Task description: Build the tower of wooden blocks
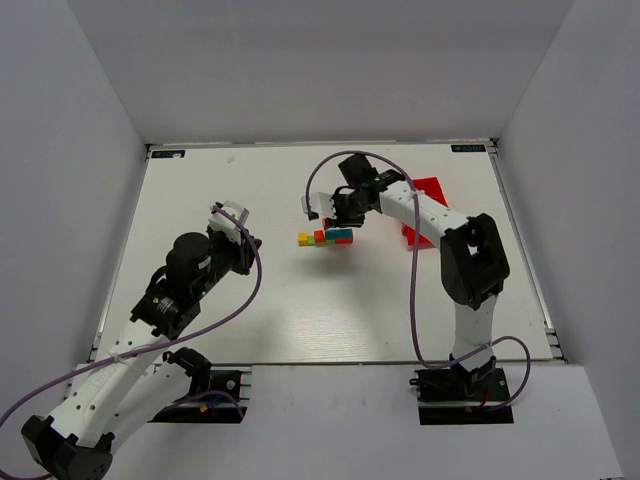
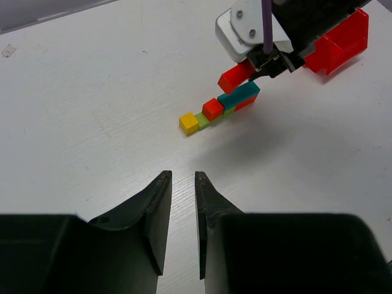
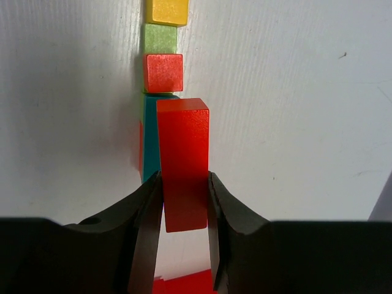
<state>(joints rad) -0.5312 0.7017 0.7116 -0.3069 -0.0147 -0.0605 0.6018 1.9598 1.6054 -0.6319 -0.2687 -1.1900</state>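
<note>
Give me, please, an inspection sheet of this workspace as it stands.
Surface: white table, bare apart from the items below.
Job's things: wood block tower lies low on the table, with the yellow cube and green cube at one end and the red cube and teal bar sitting higher. The long red wooden block is held just above it, not yet set down.
Clutter: red plastic bin to the right of the tower.
Grippers: right gripper is shut on the long red wooden block; left gripper is slightly open, empty and away from the tower.
Cables: purple cable loops along each arm, clear of the blocks.
Surroundings: white walls enclose the table; nothing else seen.
</note>
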